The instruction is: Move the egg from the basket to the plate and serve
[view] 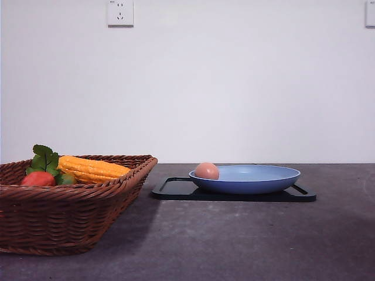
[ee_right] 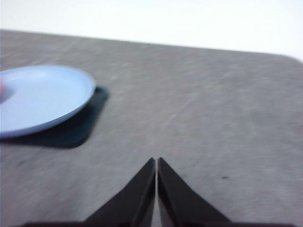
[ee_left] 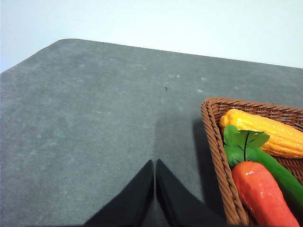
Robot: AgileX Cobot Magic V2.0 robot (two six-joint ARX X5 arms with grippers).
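Egg (view: pixel 207 171) already sits on the plate (view: pixel 246 178), so from here my right gripper (ee_right: pixel 156 163), pressed together empty like the left gripper (ee_left: pixel 155 165), looks nearer for serving.

A plain white wall (view: pixel 222 88) backs the dark grey table (view: pixel 234 240); a socket (view: pixel 120 13) sits upper left.

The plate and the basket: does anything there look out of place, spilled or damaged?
Nothing stands out. The egg lies whole in the plate, near its left rim. The plate sits level on the black tray. The basket stands upright beside the tray, its corn and other produce inside. Nothing is spilled on the table.
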